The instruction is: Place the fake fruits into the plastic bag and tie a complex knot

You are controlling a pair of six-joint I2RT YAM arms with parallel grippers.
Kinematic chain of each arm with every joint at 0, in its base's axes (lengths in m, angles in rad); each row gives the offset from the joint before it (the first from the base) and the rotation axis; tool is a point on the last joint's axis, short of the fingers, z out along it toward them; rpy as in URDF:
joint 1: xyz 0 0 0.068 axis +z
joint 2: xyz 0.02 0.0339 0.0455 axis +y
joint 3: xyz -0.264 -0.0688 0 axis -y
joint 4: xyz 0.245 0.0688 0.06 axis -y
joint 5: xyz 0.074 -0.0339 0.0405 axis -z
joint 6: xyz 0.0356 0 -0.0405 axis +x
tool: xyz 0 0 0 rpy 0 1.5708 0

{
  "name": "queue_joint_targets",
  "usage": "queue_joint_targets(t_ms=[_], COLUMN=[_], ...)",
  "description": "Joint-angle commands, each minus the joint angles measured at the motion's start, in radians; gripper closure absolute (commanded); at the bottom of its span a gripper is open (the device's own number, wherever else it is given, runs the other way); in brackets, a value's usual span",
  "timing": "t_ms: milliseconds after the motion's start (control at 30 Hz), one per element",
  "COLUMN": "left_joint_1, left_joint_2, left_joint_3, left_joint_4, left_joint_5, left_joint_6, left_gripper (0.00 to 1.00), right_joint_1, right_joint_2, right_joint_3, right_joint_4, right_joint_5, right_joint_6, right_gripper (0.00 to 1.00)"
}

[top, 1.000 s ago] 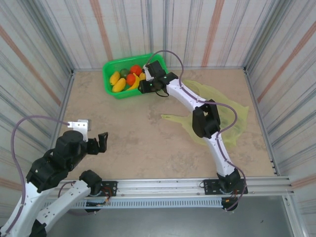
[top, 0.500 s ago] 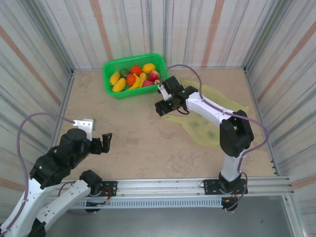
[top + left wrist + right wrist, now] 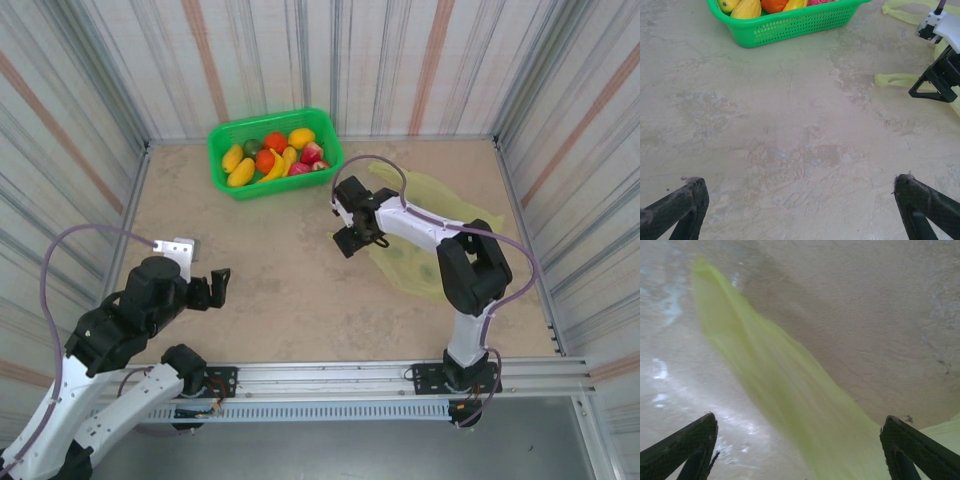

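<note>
Left pincer [image 3: 212,288] hovers released over the bare table [image 3: 290,270] at the near left, its fingers spread wide in its wrist view. One green basket [image 3: 222,172] sits by the far wall holding the fake fruits [image 3: 272,155], roughly nine, too crowded for a sure count; the left wrist view adds its mesh wall. Right pincer [image 3: 347,242] is released beside a handle of the one plastic bag [image 3: 405,268], which lies flat on the right; its wrist view gives a blurred yellow-green strip between the spread fingers
</note>
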Motion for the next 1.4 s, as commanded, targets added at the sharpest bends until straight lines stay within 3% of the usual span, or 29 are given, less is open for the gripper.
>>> queue_joint_targets(t_ms=[0, 100, 200, 333, 400, 567, 767, 967, 1133, 1367], left_joint_1=[-0.008, -0.007, -0.008, -0.007, -0.008, -0.006, 0.039, 0.088, 0.078, 0.000], left_joint_2=[-0.005, -0.004, 0.001, 0.036, 0.068, 0.143, 0.307, 0.405, 0.502, 0.535], left_joint_3=[-0.009, -0.009, -0.007, 0.011, 0.027, 0.039, 0.180, 0.318, 0.354, 0.344], left_joint_4=[0.005, 0.008, 0.007, 0.009, 0.000, 0.084, 0.198, 0.285, 0.407, 0.430], left_joint_5=[-0.007, -0.002, -0.001, 0.029, 0.039, 0.175, 0.362, 0.436, 0.642, 0.395], left_joint_6=[0.010, 0.012, 0.014, 0.016, -0.014, -0.118, -0.196, -0.135, 0.007, 0.251], left_gripper=[0.01, 0.01, 0.01, 0.01, 0.01, 0.01, 0.01, 0.01, 0.01, 0.02], right_joint_1=[0.001, -0.001, -0.003, 0.000, 0.007, 0.055, 0.133, 0.123, 0.137, 0.157], right_joint_2=[0.044, 0.060, 0.052, 0.024, -0.015, -0.191, -0.366, -0.435, -0.419, -0.425], right_joint_3=[0.002, 0.014, 0.013, 0.010, 0.000, -0.063, -0.088, 0.044, 0.158, 0.174], right_joint_4=[0.037, 0.051, 0.062, 0.079, 0.105, 0.269, 0.509, 0.603, 0.587, 0.591], right_joint_5=[0.154, 0.179, 0.114, 0.030, -0.005, -0.045, 0.037, 0.078, 0.092, 0.072], right_joint_6=[-0.047, -0.055, -0.058, -0.061, -0.058, -0.013, 0.033, 0.229, 0.359, 0.444], right_gripper=[0.18, 0.30, 0.52, 0.91, 1.00, 1.00, 1.00, 1.00, 1.00, 1.00])
